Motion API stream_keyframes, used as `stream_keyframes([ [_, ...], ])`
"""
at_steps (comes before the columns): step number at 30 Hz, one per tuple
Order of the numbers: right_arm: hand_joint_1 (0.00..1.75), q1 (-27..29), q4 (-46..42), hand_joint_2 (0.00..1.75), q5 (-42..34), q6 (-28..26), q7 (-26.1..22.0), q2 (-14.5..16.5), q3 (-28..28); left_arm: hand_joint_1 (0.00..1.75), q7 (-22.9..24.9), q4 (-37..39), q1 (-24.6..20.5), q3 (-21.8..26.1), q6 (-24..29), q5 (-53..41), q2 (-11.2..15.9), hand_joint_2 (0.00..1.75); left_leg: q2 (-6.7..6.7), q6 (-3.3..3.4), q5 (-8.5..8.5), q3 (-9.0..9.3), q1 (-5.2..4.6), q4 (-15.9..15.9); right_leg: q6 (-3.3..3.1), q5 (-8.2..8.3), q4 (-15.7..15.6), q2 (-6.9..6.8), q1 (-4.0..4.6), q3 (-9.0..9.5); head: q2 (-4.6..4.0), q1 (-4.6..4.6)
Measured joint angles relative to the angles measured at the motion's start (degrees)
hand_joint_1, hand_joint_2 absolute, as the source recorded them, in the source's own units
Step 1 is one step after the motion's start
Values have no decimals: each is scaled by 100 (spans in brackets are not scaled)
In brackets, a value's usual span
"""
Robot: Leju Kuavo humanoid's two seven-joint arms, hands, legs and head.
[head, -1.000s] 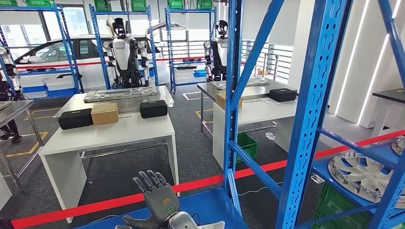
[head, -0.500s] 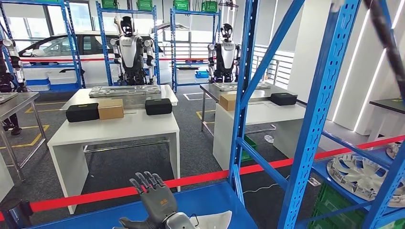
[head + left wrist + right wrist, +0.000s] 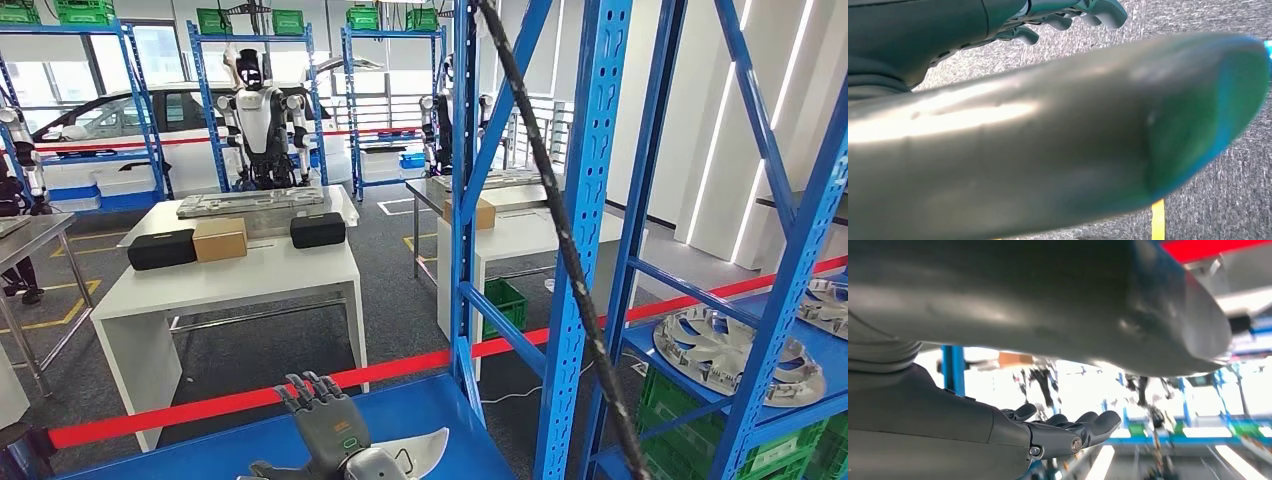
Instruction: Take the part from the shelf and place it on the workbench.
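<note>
The part [image 3: 425,450] sits at the bottom centre of the head view, a pale curved panel lying just over the blue shelf deck [image 3: 455,415], immediately right of a raised hand [image 3: 325,420] (I cannot tell which arm it belongs to). That hand's dark fingers stand upright and slightly curled.

In the left wrist view the hand's own thumb fills the frame as a smooth, glossy grey bulge. The left hand's bent fingers lie beside it, and I cannot tell whether they grip. In the right wrist view the right hand [image 3: 1068,432] stretches its fingers out close together, with light showing between them and the thumb. Any thumb contact is hidden, so again I cannot tell.

It looks stiff, fairly light and slippery, likely a thin shell that dents. I would hold it at 2 opposite edges, not on the polished crown.

In the way are the blue upright [image 3: 463,200], a black cable [image 3: 560,240] slanting across the frame, and the red barrier tape [image 3: 200,405]. Beyond the tape, at middle left, stands the white workbench [image 3: 240,285], already carrying 2 black cases and a cardboard box [image 3: 219,239]. Wheel covers [image 3: 735,355] lie on the rack at right.
</note>
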Motion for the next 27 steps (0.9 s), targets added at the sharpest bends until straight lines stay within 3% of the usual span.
stream_keyframes([
  [1, 0, 2, 16, 0, -60, 117, 29, -22, 0, 0, -11, -1, -5, -1, 22, -16, 1, 0, -2, -44, 211, -4, 10, -48, -8, 7, 15, 2, 6, -20, 0, -2],
  [2, 0, 8, 32, 0, -116, 230, 51, -48, 0, 0, -15, -1, -12, -1, 51, -30, 2, 0, -5, -79, 308, -12, 17, -72, -15, 11, 26, 4, 10, -39, 0, -1],
  [6, 0, 49, 107, 0, -274, 576, 103, -164, 0, 0, -8, -1, -55, -4, 103, -58, 0, 0, -4, -104, 339, -44, 22, -69, -21, 21, 32, 3, 11, -71, 0, 9],
  [10, 0, 113, 169, 0, -329, 819, 276, -256, 0, 0, 29, -1, -104, -8, 103, -62, 0, 175, -6, -100, 334, -58, 19, -65, -20, 22, 30, 3, 9, -78, 0, 17],
  [14, 0, 173, 217, 0, -331, 915, 431, -327, -1, 0, -5, -1, -108, -8, 105, -48, -1, 0, -5, -93, 328, -73, 16, -58, -17, 23, 30, 3, 6, -89, 0, 18],
  [25, 0, 211, 250, 0, -300, 975, 525, -406, 0, 0, -129, -1, -105, -8, 113, -7, -1, 0, -6, -91, 327, -81, 13, -56, -14, 24, 29, 2, 3, -93, 0, 18],
  [27, 0, 234, 295, 87, -274, 1044, 528, -480, 0, 0, -145, -1, -101, -8, 141, 38, -1, 0, -6, -90, 327, -84, 10, -55, -11, 26, 29, 2, 0, -95, 0, 16],
])
